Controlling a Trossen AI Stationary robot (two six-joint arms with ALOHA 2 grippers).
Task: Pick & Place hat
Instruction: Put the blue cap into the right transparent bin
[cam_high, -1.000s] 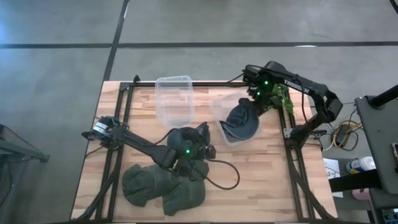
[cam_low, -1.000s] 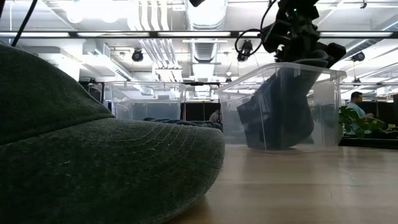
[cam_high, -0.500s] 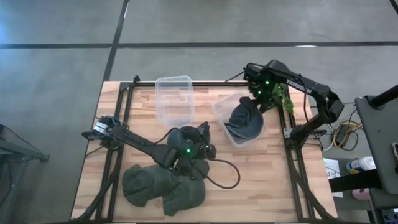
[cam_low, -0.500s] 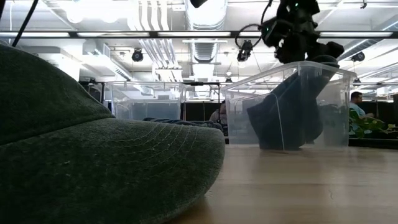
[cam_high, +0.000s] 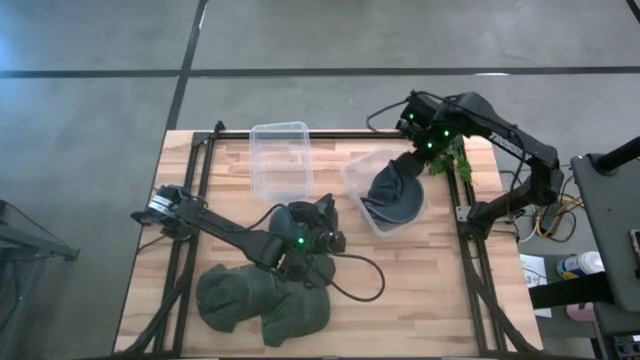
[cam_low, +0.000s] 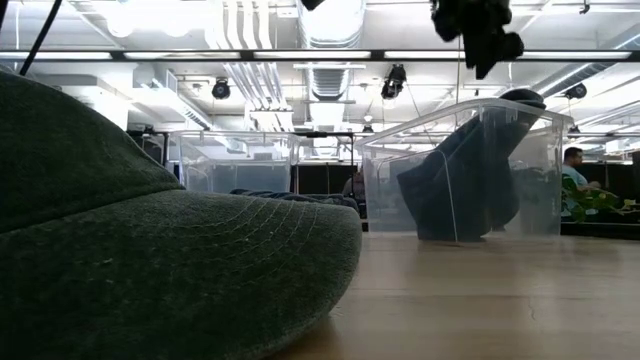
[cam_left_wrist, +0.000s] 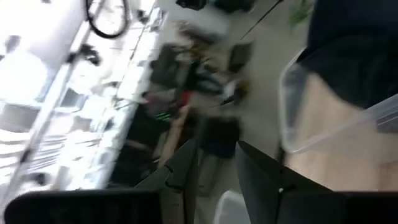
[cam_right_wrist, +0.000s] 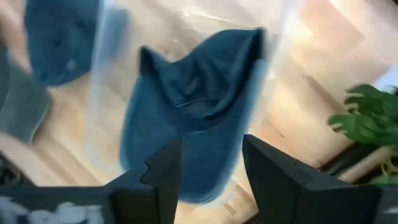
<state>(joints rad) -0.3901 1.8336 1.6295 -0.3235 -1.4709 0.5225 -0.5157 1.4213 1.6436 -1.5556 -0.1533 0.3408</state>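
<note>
- Since a second ago the right gripper (cam_high: 432, 148) has let go of the dark blue-grey cloth hat (cam_high: 393, 193) and lifted clear of it; the clear plastic bin (cam_high: 352, 176) that was tipped under its pull now sits level on the pale wooden table (cam_high: 420, 290)
- That hat now lies slumped inside the bin, crown up against the far wall and peeking over the rim, as the low view shows (cam_low: 455, 185)
- The right gripper's fingers (cam_right_wrist: 163, 168) stand spread with nothing between them, looking down on the hat from above and slightly toward the table's far right corner, beside the green plant (cam_high: 458, 158)
- The left gripper (cam_high: 318, 228) sits near the table's middle, fingers parted and empty, high above another dark hat (cam_high: 300, 222) and next to the pile of olive-green hats (cam_high: 262, 298) at the near edge
- A second, empty clear bin (cam_high: 279, 158) stands at the far edge, left of the filled one
- Judging from this, the next pick belongs to the left arm: the remaining hats lie directly beneath and just nearer than its gripper, well apart from the right arm, and the bins lie beyond it toward the far side
</note>
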